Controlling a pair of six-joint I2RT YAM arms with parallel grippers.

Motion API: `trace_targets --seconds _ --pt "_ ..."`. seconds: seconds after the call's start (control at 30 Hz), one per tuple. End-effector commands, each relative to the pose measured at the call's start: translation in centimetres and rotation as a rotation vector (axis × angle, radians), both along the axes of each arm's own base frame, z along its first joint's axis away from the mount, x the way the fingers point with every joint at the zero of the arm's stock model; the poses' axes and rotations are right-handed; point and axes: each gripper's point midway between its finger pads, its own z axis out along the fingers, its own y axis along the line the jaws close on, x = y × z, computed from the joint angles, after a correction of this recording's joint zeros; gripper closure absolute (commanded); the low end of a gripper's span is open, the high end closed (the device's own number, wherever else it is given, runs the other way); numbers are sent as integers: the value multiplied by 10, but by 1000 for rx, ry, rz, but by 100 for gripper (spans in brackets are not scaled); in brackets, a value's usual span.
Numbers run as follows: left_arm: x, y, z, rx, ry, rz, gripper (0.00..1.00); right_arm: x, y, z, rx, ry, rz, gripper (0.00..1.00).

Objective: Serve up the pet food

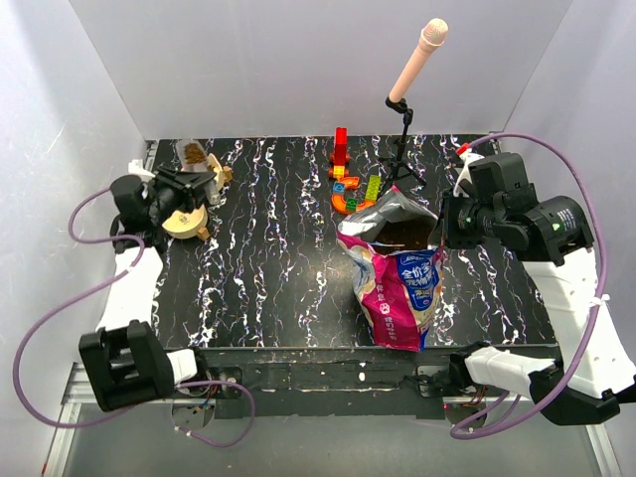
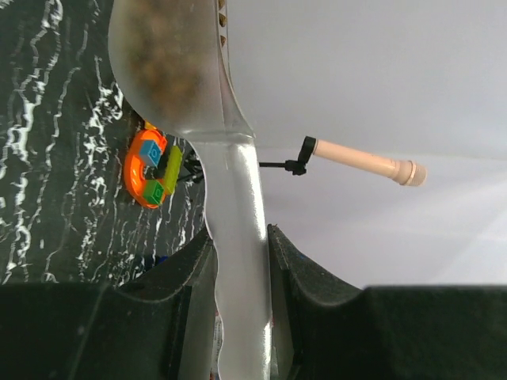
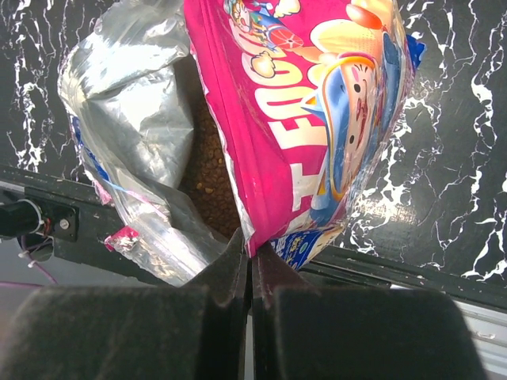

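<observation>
The pet food bag (image 1: 396, 283) stands open at centre right, glossy pink, blue and white with a silver lining. Brown kibble (image 3: 212, 170) shows inside its mouth. My right gripper (image 3: 252, 252) is shut on the bag's (image 3: 317, 103) top edge, pinching the foil between its fingertips. My left gripper (image 2: 239, 261) is shut on the handle of a translucent scoop (image 2: 178, 71), whose cup holds brown kibble. In the top view the loaded scoop (image 1: 191, 152) sits at the far left, just behind a tan bowl (image 1: 185, 223) that the left gripper (image 1: 179, 189) partly covers.
Multicoloured toy blocks (image 1: 348, 184) lie behind the bag, also in the left wrist view as toy blocks (image 2: 150, 170). A microphone on a black stand (image 1: 409, 79) rises at the back. White walls close the table on three sides; a black rail (image 1: 328, 373) runs along the front.
</observation>
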Motion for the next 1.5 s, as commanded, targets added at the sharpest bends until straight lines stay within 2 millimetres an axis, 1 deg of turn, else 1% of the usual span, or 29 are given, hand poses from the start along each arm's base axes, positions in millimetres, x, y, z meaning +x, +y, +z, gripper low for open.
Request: trace_targets --seconds 0.0,0.03,0.17,0.2,0.3,0.47,0.6,0.83,1.0,1.07,1.2,1.23,1.33,1.47 --pt "-33 18 10 29 -54 50 100 12 23 80 211 -322 70 99" --pt "-37 21 4 27 -34 62 100 11 23 79 213 -319 74 99" --pt "-51 28 -4 26 -12 93 100 9 22 78 209 -321 75 99" --pt "-55 29 -12 24 21 96 100 8 22 78 206 -323 76 99" --pt "-61 33 -23 24 56 112 100 8 21 77 205 -327 76 99" --pt "-66 41 -36 -5 88 153 100 6 21 78 201 -334 83 99" --pt "-67 46 -54 -42 152 174 100 2 21 76 201 -334 87 99" --pt "-65 54 -84 -126 250 205 100 0 14 75 188 -350 69 99" --pt "-51 62 -103 -179 311 226 100 0 11 76 179 -360 60 99" --pt "-43 68 -102 -181 300 247 100 0 11 77 181 -363 61 99" --pt "-35 74 -118 -233 375 284 100 -1 10 78 179 -367 64 99" --pt "-33 75 -120 -248 388 290 100 2 6 78 163 -377 38 99" --pt "-30 76 -128 -267 458 293 100 3 4 79 158 -384 31 99" --pt "-24 79 -125 -275 511 288 100 3 3 78 158 -391 24 99"
